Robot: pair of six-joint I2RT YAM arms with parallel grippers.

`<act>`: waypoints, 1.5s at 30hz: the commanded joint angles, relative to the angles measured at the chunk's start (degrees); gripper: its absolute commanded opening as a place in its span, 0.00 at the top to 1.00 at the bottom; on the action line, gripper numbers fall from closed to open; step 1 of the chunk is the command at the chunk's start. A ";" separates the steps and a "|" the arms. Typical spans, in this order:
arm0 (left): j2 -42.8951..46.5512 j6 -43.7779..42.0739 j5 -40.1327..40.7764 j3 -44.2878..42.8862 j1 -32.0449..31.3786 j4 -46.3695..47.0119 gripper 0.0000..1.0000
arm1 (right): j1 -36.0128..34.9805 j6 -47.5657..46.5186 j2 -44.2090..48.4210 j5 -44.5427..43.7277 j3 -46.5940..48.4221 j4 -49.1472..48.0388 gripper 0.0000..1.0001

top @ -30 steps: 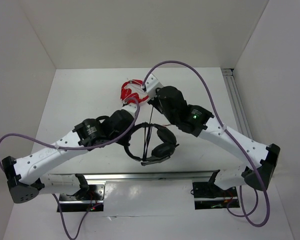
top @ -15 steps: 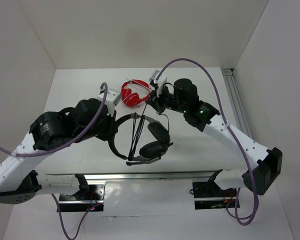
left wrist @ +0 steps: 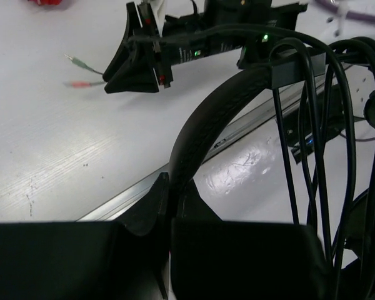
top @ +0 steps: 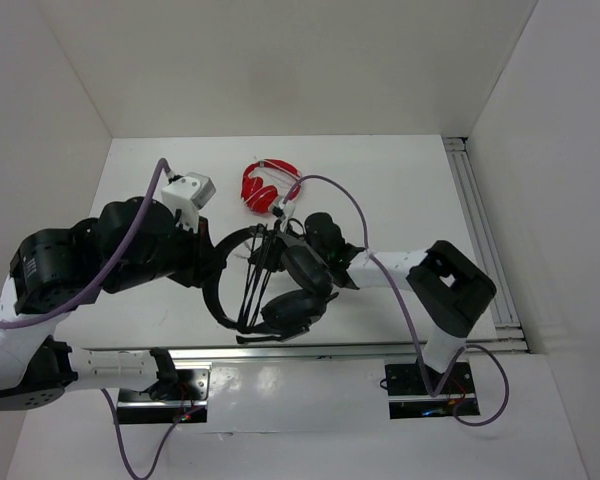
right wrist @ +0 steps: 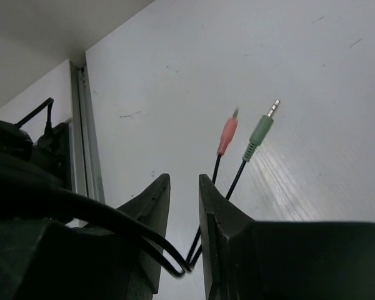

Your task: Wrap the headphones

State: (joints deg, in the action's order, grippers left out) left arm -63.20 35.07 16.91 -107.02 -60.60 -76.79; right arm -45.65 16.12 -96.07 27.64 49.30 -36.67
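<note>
The black headphones (top: pixel 280 290) hang well above the table's middle, with the cable wound in several strands across the headband (left wrist: pixel 215 109). My left gripper (top: pixel 208 266) is shut on the left side of the headband; in the left wrist view (left wrist: pixel 175 187) the band runs up out of the closed fingers. My right gripper (top: pixel 278 222) is by the top of the headband and partly open around the thin black cable (right wrist: pixel 197 247) near its end. The pink plug (right wrist: pixel 225 134) and green plug (right wrist: pixel 260 131) stick out past its fingertips (right wrist: pixel 207 187). The wound strands (left wrist: pixel 319 144) show at the right of the left wrist view.
Small red headphones (top: pixel 265 186) lie on the table just beyond the black ones. A metal rail (top: pixel 280 352) runs along the near edge and another rail (top: pixel 475 215) along the right side. White walls close in the table on three sides.
The left arm has drawn back to the left with the headband, shifting the headphones left and nearer. The right arm has folded in, bringing its gripper and the cable end down beside the headband.
</note>
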 commanded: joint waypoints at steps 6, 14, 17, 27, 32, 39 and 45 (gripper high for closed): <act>1.32 10.98 13.32 -6.80 2.31 -1.52 1.00 | -1.46 3.92 -5.09 -2.50 -2.52 -13.95 0.64; 0.71 10.99 12.10 -6.18 5.49 -1.52 1.00 | -1.46 4.97 -4.56 -3.38 -6.50 -18.27 0.64; 0.71 11.51 12.10 -5.48 5.49 -0.90 1.00 | -2.08 4.97 -4.04 -4.60 -7.02 -18.27 0.71; 2.47 14.76 17.63 -3.55 5.49 -1.43 1.00 | -2.60 4.97 -3.51 -6.19 -12.29 -20.90 0.73; 1.94 16.35 18.25 -2.84 5.49 -1.43 1.00 | -3.13 4.97 -3.51 -6.98 -13.52 -21.52 0.86; 2.46 16.35 17.72 -2.31 5.49 -1.43 1.00 | -3.13 5.59 -3.41 -8.22 -13.18 -23.10 0.59; 2.47 16.87 17.72 -1.79 5.49 -1.43 1.00 | -5.49 5.06 -4.04 -6.72 -11.33 -24.33 0.46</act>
State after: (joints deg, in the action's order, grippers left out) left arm -61.95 49.71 33.71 -108.40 -55.31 -81.03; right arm -48.93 21.98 -100.95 20.36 35.83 -55.31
